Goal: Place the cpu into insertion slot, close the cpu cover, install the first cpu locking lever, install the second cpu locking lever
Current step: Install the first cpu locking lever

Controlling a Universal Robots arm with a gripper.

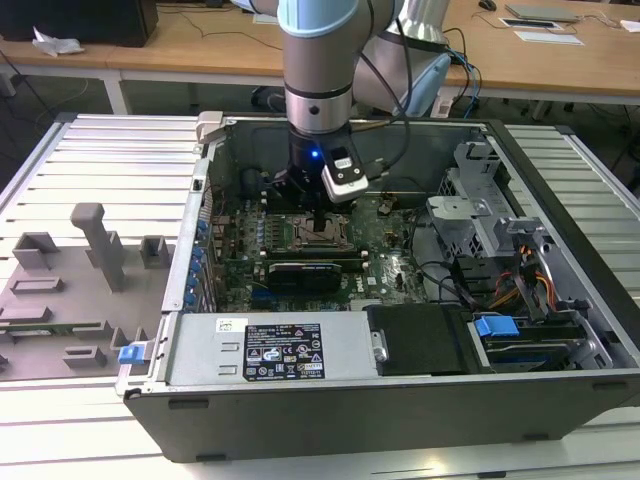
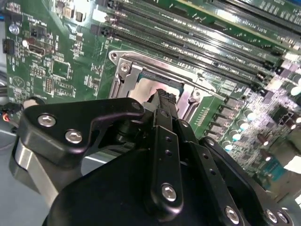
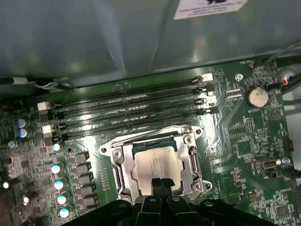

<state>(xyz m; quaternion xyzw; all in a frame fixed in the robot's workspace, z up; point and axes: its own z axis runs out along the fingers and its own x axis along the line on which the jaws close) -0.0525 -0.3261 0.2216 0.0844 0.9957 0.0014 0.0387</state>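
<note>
With the cpu [image 3: 157, 168] already seated in the socket and the cpu cover [image 3: 155, 160] lying flat around it, you're at the cover-closing step. Your gripper [image 3: 161, 182] hovers over the chip's near edge, fingers pinched together and empty. I judge the levers still need latching, with a careful downward press.

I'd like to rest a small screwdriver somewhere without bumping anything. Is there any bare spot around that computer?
Free: the ribbed metal table at the exterior view's left, behind the grey holder blocks, and the strip beyond the case at the right. Crowded: inside the case, where the gripper hangs over the cpu amid memory slots and cables.
</note>
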